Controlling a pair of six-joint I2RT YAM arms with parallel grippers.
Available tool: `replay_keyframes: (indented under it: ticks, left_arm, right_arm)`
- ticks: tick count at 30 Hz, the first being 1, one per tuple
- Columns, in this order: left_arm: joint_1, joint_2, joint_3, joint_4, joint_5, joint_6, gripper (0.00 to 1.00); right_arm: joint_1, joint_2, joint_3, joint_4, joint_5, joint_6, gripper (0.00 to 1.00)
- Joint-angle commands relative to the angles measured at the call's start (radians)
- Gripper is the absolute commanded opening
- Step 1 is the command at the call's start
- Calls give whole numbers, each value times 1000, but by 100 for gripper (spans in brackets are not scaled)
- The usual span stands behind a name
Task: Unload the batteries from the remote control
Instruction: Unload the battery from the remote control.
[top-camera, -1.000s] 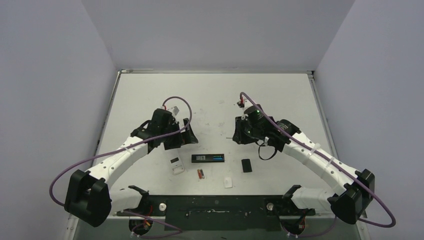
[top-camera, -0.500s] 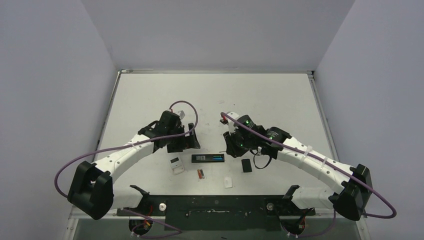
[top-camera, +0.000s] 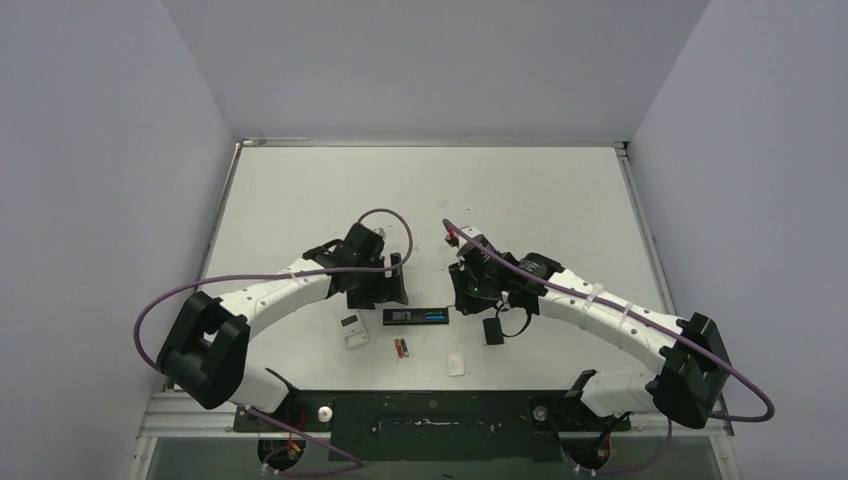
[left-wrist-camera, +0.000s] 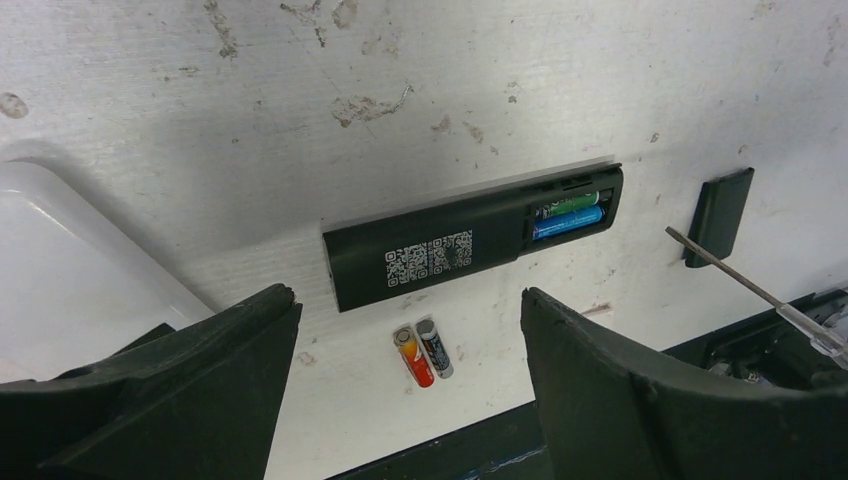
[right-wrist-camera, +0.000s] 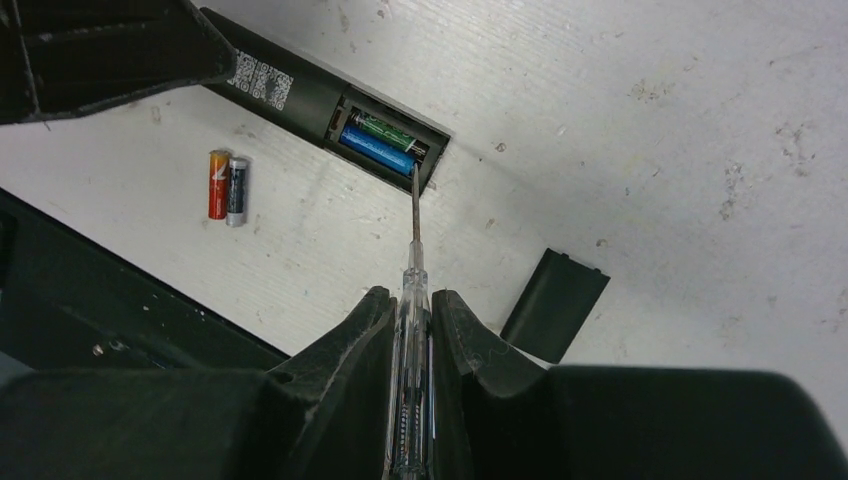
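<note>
The black remote control (top-camera: 416, 316) lies face down with its battery bay uncovered. A green and a blue battery (left-wrist-camera: 568, 215) sit side by side in the bay (right-wrist-camera: 378, 140). Two loose batteries (left-wrist-camera: 425, 352), one red-orange and one dark, lie together on the table in front of the remote (top-camera: 401, 348). My left gripper (left-wrist-camera: 405, 300) hovers open above the remote's left half, with nothing between its fingers. My right gripper (right-wrist-camera: 410, 298) is shut on a clear-handled screwdriver (right-wrist-camera: 412, 290), whose metal tip is still in the air, short of the bay.
A black cover plate (top-camera: 492, 331) lies right of the remote, close to the right gripper. A white remote (top-camera: 353, 330) lies at the left and a small white piece (top-camera: 456, 364) near the front. The dark front rail (top-camera: 430, 410) borders the table.
Both arms have moved inward and down toward the black remote. The left gripper's jaws have narrowed a little. The right gripper has brought the screwdriver tip closer to the battery bay.
</note>
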Motion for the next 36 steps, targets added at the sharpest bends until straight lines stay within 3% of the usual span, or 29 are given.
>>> replay_keyframes:
  ticks: [1,6,30,33,36]
  left_arm:
    - [-32,34,45,-7,-54,-40,77]
    - [-47,64,30,-1,-76,-80,70]
    - [-72,150,1,48,-72,-95,62]
    - [-74,161,7,60,-67,-95,51]
    - [-74,159,3,71,-66,-104,49]
  right_arm:
    - [7,-46,-27,92,55,137,5]
    - [6,-70,-40,115,110,182,5]
    - [7,-17,-46,101,65,213,5]
    - [7,0,-49,106,65,214,5]
    - [7,10,-57,117,65,221,5]
